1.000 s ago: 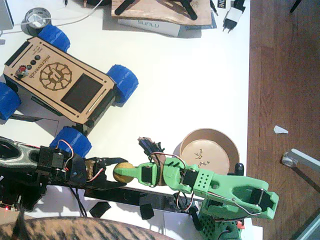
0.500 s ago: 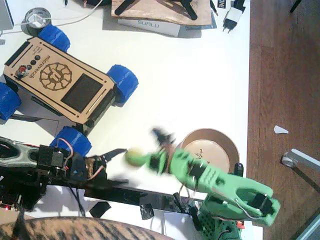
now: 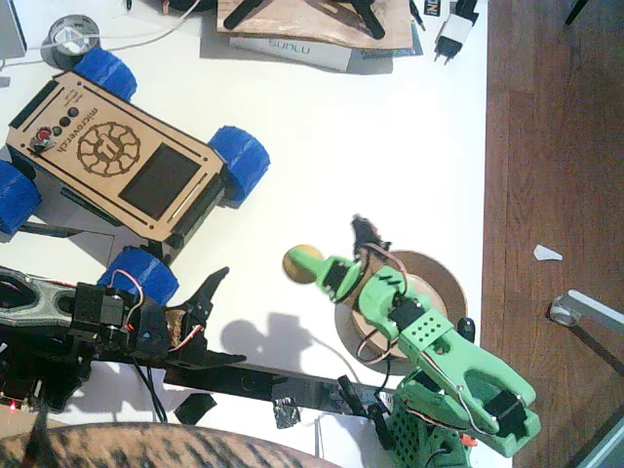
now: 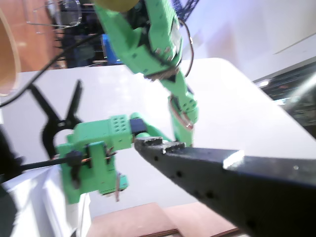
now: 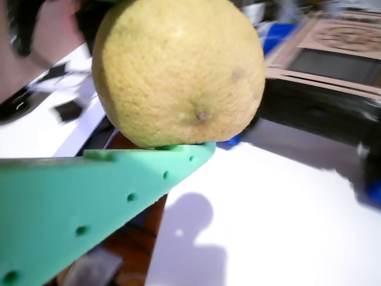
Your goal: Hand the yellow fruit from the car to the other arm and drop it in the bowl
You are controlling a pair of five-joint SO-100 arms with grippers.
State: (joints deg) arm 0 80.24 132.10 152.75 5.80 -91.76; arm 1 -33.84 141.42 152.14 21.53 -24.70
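Observation:
The yellow fruit (image 3: pixel 299 261) hangs above the white table, just left of the bowl (image 3: pixel 447 281), with my green right gripper (image 3: pixel 314 269) shut on it. In a wrist view the fruit (image 5: pixel 178 71) fills the top, resting against a green finger (image 5: pixel 89 196). My black left gripper (image 3: pixel 234 315) is open and holds nothing, down left of the fruit and apart from it. One black finger (image 4: pixel 197 168) crosses the lower part of a wrist view, with the green arm (image 4: pixel 148 39) beyond it. The wooden car (image 3: pixel 112 156) with blue wheels stands at the upper left. The green arm covers part of the bowl.
A tape roll (image 3: pixel 70 37), a wooden board (image 3: pixel 312 19) and a white plug (image 3: pixel 453 34) lie along the far edge. The table ends at the right, where wooden floor (image 3: pixel 556 146) begins. Black clamps (image 3: pixel 283 409) sit at the near edge.
The green gripper has pulled the fruit away from the black gripper and swung it up and right toward the bowl. The black gripper has opened and stayed in place.

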